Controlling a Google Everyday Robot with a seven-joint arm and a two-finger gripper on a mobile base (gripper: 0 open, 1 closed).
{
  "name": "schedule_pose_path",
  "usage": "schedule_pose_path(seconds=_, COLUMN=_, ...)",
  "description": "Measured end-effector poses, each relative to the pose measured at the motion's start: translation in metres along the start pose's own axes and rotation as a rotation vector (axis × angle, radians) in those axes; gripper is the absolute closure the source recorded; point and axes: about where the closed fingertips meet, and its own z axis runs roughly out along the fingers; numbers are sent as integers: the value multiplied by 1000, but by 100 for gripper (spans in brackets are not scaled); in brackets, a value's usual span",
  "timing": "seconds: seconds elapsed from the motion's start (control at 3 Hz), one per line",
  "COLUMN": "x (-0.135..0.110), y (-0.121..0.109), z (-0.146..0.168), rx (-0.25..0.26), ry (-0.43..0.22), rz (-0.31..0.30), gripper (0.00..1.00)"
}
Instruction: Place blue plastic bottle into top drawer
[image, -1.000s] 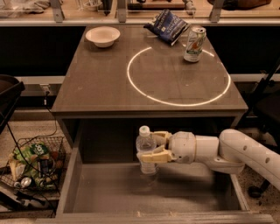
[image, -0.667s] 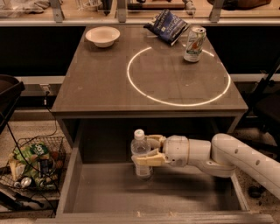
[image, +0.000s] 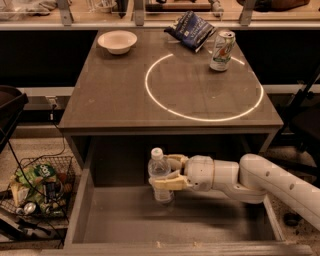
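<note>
Camera view showed that the pincer (image: 161, 173), clamped around the bottle (image: 158, 161), had carried it left and lower inside the drawer (image: 120, 222), so release looked near.

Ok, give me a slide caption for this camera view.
Gripper holds the blue plastic bottle upright inside the open top drawer, below a table with bowl, chip bag and soda can.

- Bowl (image: 117, 41) on counter (image: 125, 95), rear L; bag (image: 192, 30) rear R, soda can (image: 222, 50) just R of it.
- Top drawer (image: 210, 227) open under counter front.
- Blue plastic bottle (image: 158, 164) upright in drawer, near back; gripper (image: 167, 173) around it from R.
</note>
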Motion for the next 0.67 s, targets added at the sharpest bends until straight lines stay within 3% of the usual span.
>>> schedule_pose_path(seconds=0.67, x=-1, y=0, z=0, rx=0, ry=0, rz=0, gripper=30)
